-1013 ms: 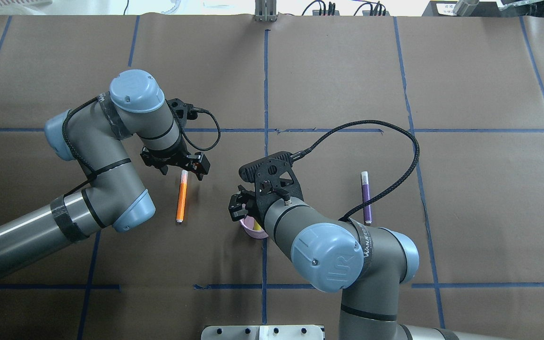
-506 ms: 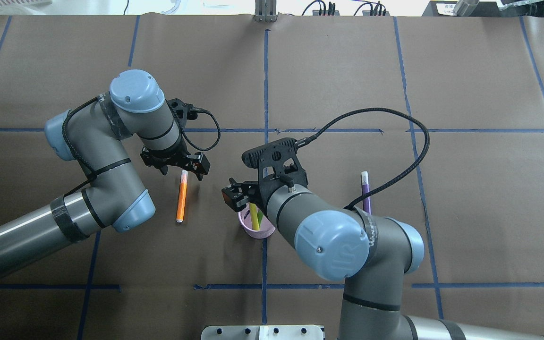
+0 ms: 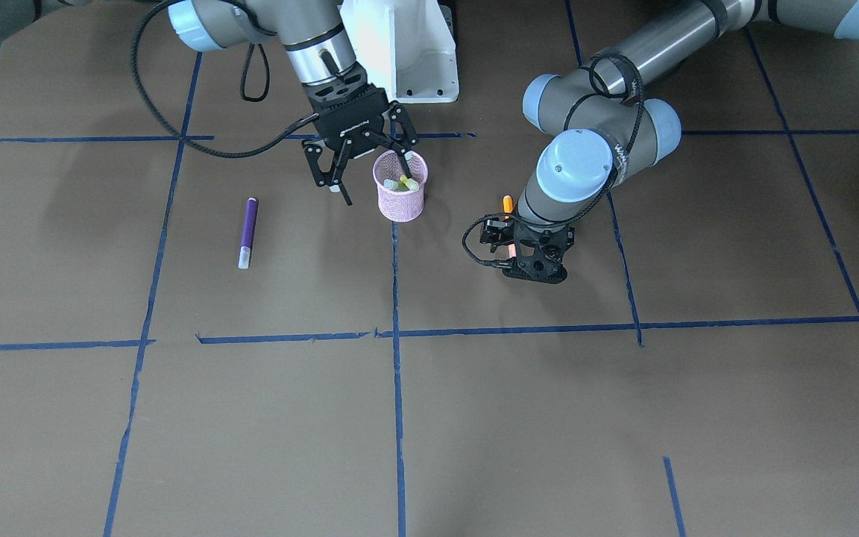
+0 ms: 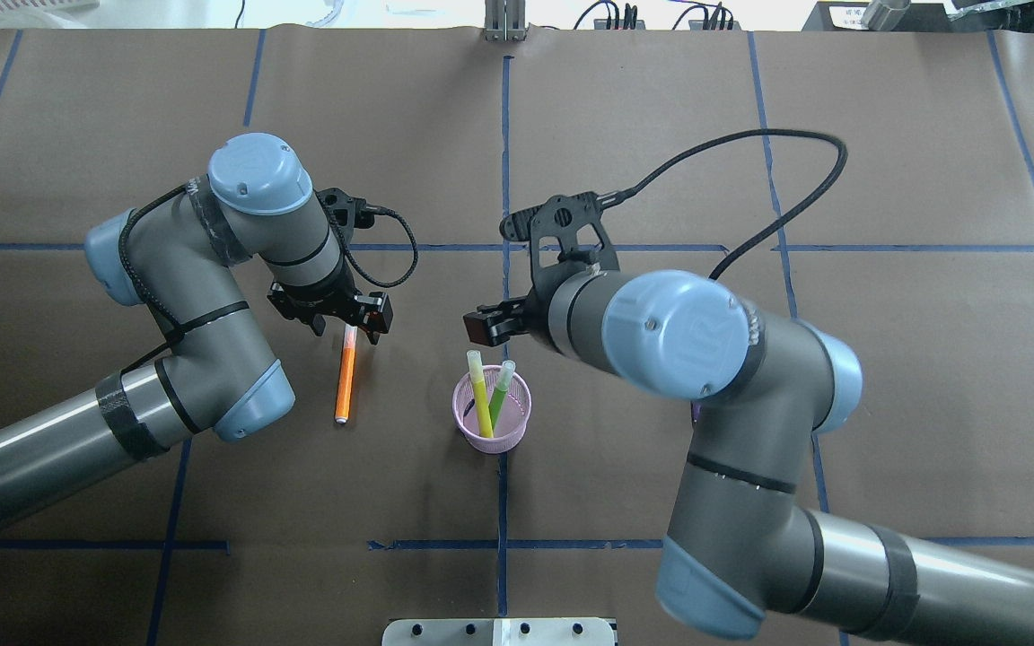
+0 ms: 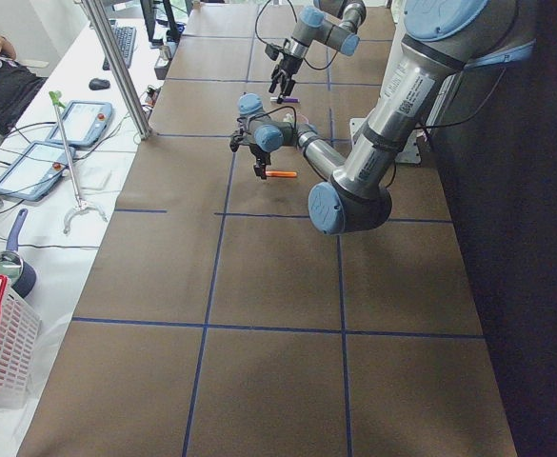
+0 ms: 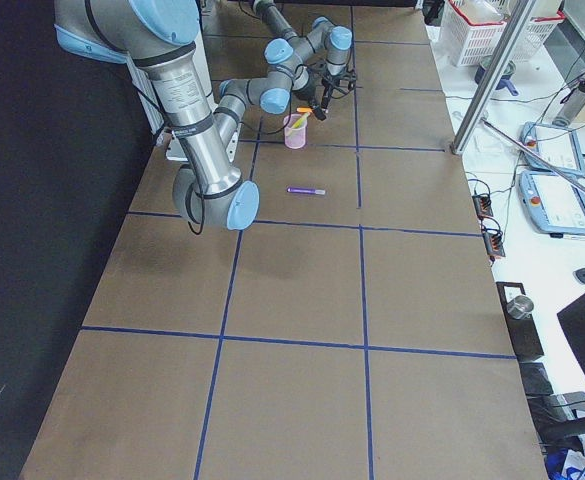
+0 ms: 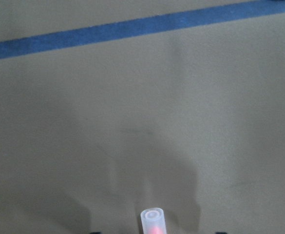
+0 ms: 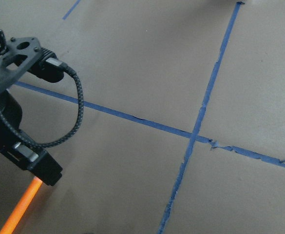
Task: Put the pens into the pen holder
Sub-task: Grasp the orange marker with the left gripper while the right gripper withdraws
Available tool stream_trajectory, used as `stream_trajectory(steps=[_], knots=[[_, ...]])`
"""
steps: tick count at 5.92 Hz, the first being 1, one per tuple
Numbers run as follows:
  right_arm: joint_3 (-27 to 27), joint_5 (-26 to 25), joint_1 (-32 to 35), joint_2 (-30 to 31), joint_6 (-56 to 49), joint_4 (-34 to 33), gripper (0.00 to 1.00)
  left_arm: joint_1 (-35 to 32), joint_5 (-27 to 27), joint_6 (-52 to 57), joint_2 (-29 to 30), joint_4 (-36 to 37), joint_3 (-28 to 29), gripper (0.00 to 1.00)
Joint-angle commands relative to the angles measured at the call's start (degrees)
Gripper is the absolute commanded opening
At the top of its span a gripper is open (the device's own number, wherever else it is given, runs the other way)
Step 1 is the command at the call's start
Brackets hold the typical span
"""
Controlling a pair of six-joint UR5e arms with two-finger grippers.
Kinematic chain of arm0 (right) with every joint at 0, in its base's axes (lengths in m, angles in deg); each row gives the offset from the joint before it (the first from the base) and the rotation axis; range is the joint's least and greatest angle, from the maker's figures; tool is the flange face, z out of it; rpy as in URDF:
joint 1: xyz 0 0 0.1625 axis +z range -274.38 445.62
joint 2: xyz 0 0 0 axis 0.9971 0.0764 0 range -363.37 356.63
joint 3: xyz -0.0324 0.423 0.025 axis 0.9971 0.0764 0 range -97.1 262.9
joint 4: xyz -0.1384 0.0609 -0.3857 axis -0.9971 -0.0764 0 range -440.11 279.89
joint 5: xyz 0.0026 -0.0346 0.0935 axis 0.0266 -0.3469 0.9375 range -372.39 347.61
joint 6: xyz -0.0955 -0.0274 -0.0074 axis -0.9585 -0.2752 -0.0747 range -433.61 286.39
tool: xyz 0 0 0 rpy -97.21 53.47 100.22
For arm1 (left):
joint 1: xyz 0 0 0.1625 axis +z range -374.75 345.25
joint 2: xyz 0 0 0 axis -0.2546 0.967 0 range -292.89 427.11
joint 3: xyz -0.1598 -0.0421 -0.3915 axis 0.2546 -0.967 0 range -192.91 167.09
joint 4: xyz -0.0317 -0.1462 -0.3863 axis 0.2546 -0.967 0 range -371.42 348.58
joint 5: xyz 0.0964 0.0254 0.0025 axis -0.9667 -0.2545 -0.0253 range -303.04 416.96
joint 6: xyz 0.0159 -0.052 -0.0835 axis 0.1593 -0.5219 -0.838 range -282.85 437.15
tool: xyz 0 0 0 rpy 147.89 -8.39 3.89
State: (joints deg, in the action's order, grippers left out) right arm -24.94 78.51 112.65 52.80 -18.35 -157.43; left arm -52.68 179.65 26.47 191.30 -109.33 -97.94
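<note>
**Yellow and green pens housed; orange pen pending**

Front-facing: my right pincer hangs wide open beside the pen holder; I judge its release complete.

Overhead: the orange pen lies on the counter, long axis pointing away from me, cap farthest, beneath my left pincer.

Left wrist: jaws spread astride the cap, ready to grip.

My tabletop: matt brown paper, tape lines | pen holder: pink wire mesh | orange pen: smooth plastic, translucent cap | my cable: braided

Four pens, one pen holder
</note>
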Motion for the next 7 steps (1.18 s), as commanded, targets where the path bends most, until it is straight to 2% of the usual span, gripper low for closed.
stream_trajectory(steps=[1,2,3,4,5,6,7], knots=[[-0.6,8.9,6.3,0.5,-0.4,-3.3,1.0,0.0,0.0,0.0,-0.2,0.0,0.5,0.76],[-0.6,9.1,6.9,0.4,-0.4,-3.3,1.0,0.0,0.0,0.0,-0.1,0.0,0.4,0.65],[-0.6,10.0,7.5,0.4,-0.4,-3.3,1.0,0.0,0.0,0.0,0.0,0.0,0.5,0.49],[-0.6,11.0,8.4,0.4,-0.4,-3.4,1.0,0.0,0.0,0.0,0.0,0.0,0.4,0.31],[-0.6,12.7,9.5,0.5,-0.4,-3.4,1.0,0.0,0.0,0.0,0.1,0.0,0.4,0.08],[-0.6,13.4,10.3,0.6,-0.5,-3.4,1.0,0.0,0.0,0.0,0.1,0.0,0.4,0.02],[-0.5,16.0,12.7,0.6,-1.5,-4.9,1.0,-0.6,0.0,0.0,0.2,0.1,-0.2,0.0]])
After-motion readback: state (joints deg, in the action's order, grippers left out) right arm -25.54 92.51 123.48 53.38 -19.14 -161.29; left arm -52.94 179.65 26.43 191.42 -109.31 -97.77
